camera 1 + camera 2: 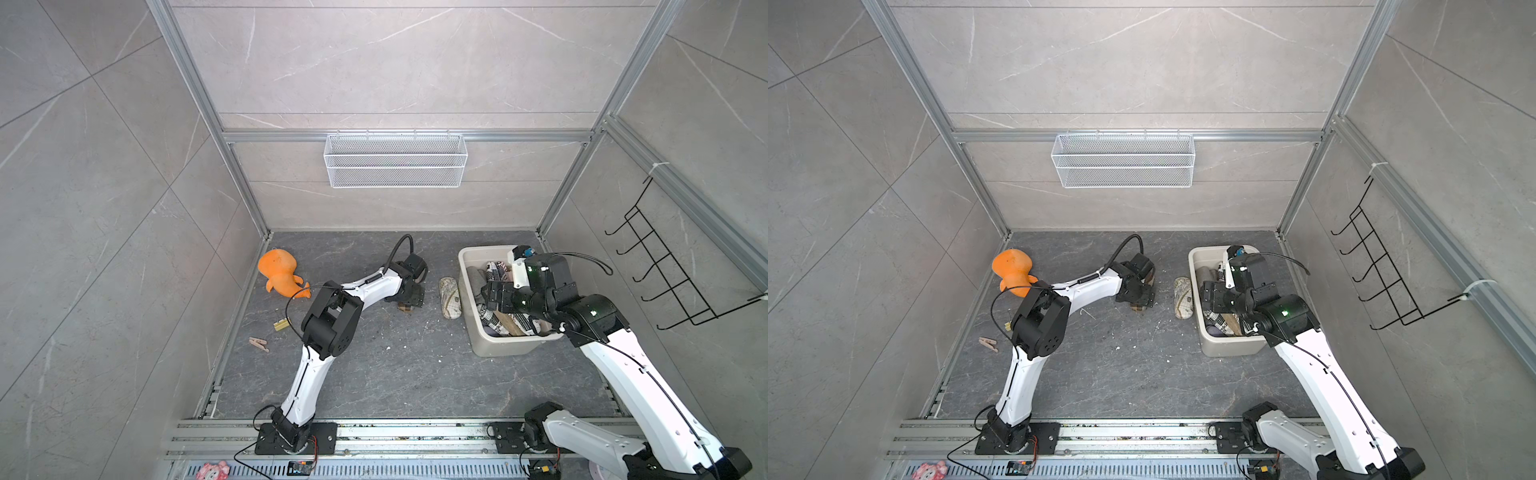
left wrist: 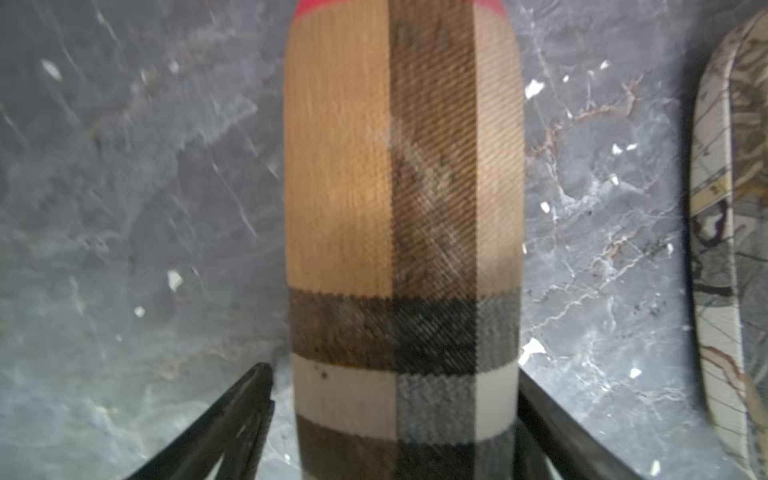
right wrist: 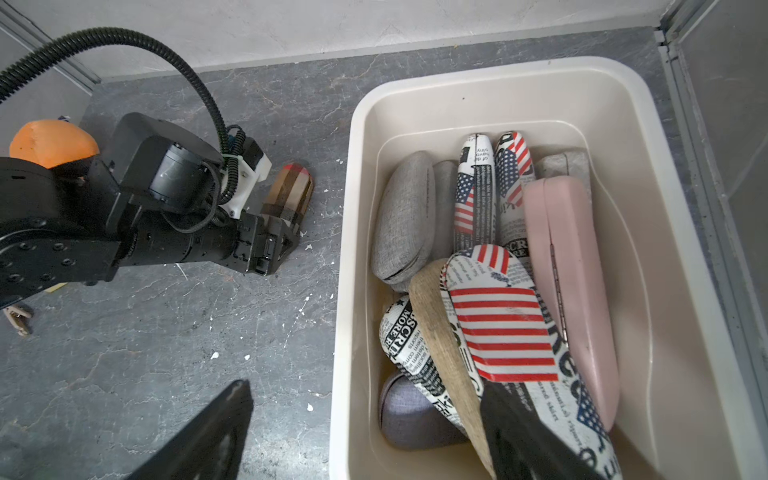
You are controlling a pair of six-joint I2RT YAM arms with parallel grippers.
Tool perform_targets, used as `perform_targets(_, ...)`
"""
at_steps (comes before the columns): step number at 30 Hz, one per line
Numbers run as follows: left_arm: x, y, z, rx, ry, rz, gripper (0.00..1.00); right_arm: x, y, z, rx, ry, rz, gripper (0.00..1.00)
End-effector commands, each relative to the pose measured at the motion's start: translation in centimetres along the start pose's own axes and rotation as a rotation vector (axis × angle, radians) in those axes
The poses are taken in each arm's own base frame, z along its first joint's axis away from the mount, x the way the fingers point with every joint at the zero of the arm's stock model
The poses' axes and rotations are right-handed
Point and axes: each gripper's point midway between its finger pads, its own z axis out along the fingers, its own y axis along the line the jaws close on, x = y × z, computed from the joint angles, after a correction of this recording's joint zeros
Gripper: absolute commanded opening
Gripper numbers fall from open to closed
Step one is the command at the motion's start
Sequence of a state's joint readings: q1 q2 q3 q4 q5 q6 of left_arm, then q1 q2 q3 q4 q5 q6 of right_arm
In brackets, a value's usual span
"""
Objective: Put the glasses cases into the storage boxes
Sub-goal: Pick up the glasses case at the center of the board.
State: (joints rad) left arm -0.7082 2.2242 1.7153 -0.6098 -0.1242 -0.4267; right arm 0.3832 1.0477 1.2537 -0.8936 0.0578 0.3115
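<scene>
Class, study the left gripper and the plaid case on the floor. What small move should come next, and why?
Probably close the left gripper on the plaid case: its fingers straddle the case, one side apparently touching, a slim gap on the other, and the case lies outside the storage box.

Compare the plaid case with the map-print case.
Pattern: the plaid case is tan and brown checks with a red end; the map-print case is cream and grey. State: the plaid case lies between the fingers of the left gripper; the map-print case lies free, nearer the tub. Both are oblong, outside the tub.
</scene>
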Motion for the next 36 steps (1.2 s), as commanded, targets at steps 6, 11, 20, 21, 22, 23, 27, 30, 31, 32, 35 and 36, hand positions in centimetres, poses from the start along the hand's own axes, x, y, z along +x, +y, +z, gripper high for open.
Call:
perform_targets(6,-1.5,0.1,-2.3,0.018,-0.127,-0.007,0.58,-0.8,0.9,-1.6,-0.048,-0.021,0.003,0.84)
perform_targets(11,-1.1,-0.6,-6.2,0.119,-0.244,-0.004,0.56,-0.8,1.5,-1.5,-0.071,-0.006,0.019,0.82)
perform_targets(20,3.2,0.0,-16.2,0.325,-0.563,-0.053,0.53,-3.0,5.8,-0.1,-0.284,-0.068,0.149,0.8)
perform_targets(21,3.7,0.2,-17.0,0.341,-0.589,-0.073,0.53,-3.2,6.5,0.0,-0.306,-0.075,0.155,0.8)
perform_targets(22,4.2,0.5,-17.9,0.364,-0.617,-0.095,0.52,-3.3,7.3,0.2,-0.329,-0.081,0.155,0.8)
perform_targets(23,4.8,0.6,-18.6,0.385,-0.646,-0.107,0.52,-3.3,8.2,0.4,-0.351,-0.08,0.146,0.79)
perform_targets(27,6.3,1.0,-21.8,0.473,-0.742,-0.148,0.51,-3.0,11.8,1.2,-0.393,-0.063,0.096,0.78)
perform_targets(30,7.0,0.9,-23.6,0.548,-0.811,-0.174,0.51,-2.9,14.1,1.1,-0.458,-0.058,0.092,0.78)
perform_targets(31,7.0,0.9,-24.3,0.571,-0.828,-0.177,0.51,-2.8,14.7,1.1,-0.472,-0.058,0.097,0.79)
perform_targets(32,7.0,0.7,-24.8,0.587,-0.839,-0.173,0.51,-2.7,15.3,1.3,-0.487,-0.052,0.107,0.8)
perform_targets(35,6.8,0.1,-25.7,0.616,-0.844,-0.15,0.51,-1.9,17.5,2.2,-0.534,-0.02,0.096,0.82)
perform_targets(36,6.7,-0.1,-25.8,0.625,-0.838,-0.148,0.51,-1.6,18.3,2.6,-0.54,-0.01,0.084,0.82)
